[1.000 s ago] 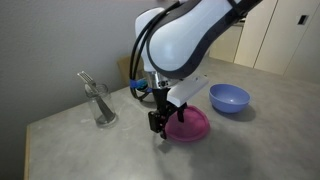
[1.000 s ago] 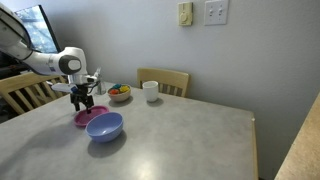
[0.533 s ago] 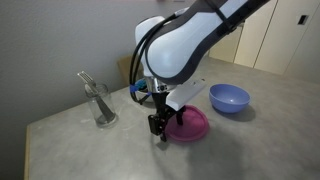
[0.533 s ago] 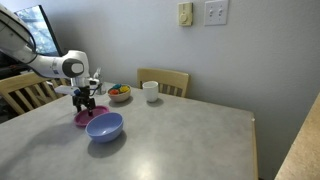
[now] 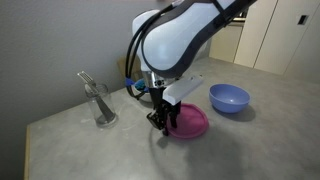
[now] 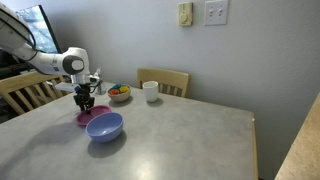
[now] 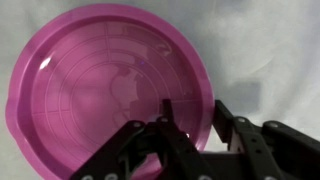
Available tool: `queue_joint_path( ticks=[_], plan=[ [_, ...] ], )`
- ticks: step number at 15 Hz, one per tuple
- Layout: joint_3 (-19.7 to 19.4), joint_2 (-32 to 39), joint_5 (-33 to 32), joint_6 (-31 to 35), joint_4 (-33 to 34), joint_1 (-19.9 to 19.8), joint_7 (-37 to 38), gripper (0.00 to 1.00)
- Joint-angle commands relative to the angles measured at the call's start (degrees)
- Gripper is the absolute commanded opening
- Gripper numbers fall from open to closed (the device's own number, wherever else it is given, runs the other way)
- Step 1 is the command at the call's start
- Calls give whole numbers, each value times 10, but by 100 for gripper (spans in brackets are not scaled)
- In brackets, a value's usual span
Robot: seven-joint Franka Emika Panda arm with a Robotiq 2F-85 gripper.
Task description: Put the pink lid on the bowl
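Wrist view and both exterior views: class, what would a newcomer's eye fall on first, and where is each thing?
The flat round magenta-pink plastic lid fills the wrist view, lying on the grey table, with the gripper low over its edge, one finger inside the rim and one outside. In an exterior view the bulky white robot arm looms over it, and the periwinkle-blue plastic bowl sits close beside the lid.

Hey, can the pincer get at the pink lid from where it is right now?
Probably yes. The pincer hangs right over the rim of the lid, jaws apart, and nothing lies on the lid or in between. The blue bowl sits apart from it.
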Motion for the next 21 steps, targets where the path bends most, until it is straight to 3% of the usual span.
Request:
queue_joint_path(
  ticks=[1,3,5,11,21],
  plan=[
    [-1,12,7,-9,10,-4,-20,16],
    [-1,12,6,-12,12,-3,-24,4],
    [-1,11,3,-16,14,-2,-27,0],
    [-4,-7,-6,-53,15,11,-24,3],
    [-23,-76,-81,-289,57,80,67,3]
  ],
)
